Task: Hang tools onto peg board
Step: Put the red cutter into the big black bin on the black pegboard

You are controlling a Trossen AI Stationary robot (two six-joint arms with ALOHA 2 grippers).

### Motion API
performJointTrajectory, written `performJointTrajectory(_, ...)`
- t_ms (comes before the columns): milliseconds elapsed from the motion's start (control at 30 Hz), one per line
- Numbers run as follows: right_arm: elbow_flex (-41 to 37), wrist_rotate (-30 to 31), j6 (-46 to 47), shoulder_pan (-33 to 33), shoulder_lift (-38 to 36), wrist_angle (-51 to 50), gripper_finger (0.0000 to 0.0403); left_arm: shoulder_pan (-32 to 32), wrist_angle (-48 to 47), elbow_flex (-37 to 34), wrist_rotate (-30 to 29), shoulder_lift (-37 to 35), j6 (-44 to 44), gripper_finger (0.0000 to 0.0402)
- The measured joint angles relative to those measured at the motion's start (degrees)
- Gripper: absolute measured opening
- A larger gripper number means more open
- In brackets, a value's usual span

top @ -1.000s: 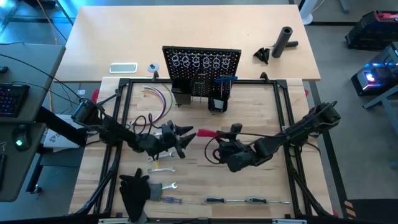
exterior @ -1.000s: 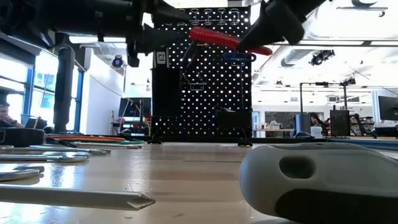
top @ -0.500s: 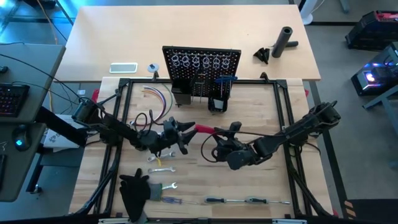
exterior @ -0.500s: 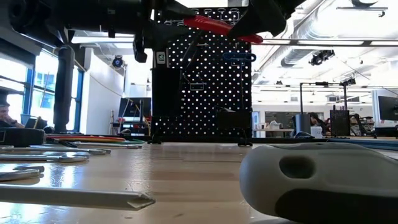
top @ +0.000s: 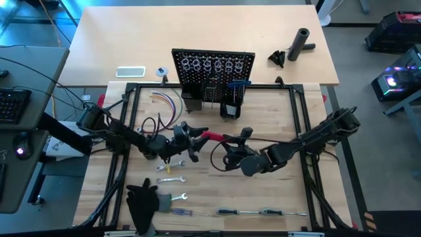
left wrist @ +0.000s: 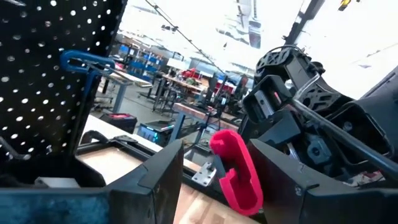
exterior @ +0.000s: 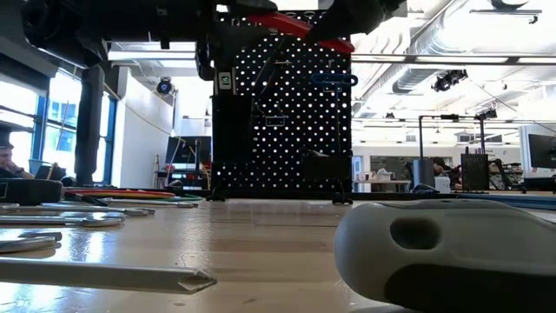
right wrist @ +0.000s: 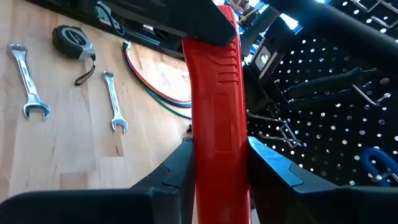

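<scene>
The red-handled tool (top: 212,136) is being held in the air in front of the peg board (top: 213,71), a little toward its left side, above the wooden table (top: 276,191). It is being gripped by the right gripper (top: 228,141), whose two dark fingers (right wrist: 176,163) are being pressed against both sides of the red handle in the right wrist view. The left gripper (top: 196,136) is being kept at the other end of the same tool, facing the right gripper; its fingers (left wrist: 163,168) are being held apart on either side of the red handle end, and no contact with the handle is being shown, so nothing is being grasped by it. On the peg board a blue-handled tool (top: 239,83) is being carried near the right side, below the row of silver rings (top: 212,65). In front of the board, nearer the left arm, small silver wrenches (top: 170,178) are being left flat on the table, and screwdrivers (top: 227,212) are lying along the near edge. A bundle of coloured wires (top: 168,100) is lying just left of the board, and a black cylinder (top: 301,43) is lying well apart to the right of the board
</scene>
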Motion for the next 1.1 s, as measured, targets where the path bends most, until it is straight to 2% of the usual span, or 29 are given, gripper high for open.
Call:
performJointTrajectory(533,0.0,-0.4,-0.4,-0.3,0.0,0.3,0.0104,-0.1,-0.3,1.6,2.8,0.0,4.1,0.006)
performJointTrajectory(733,0.0,0.7,0.2,-0.2,0.0,0.3,0.0074,-0.1,-0.6,1.5,3.3,0.0,6.0,0.0052)
performJointTrajectory(1100,0.1,2.0,0.7,0.4,0.0,-2.5,0.0083,-0.2,-0.4,1.5,3.8,0.0,9.9,0.0051)
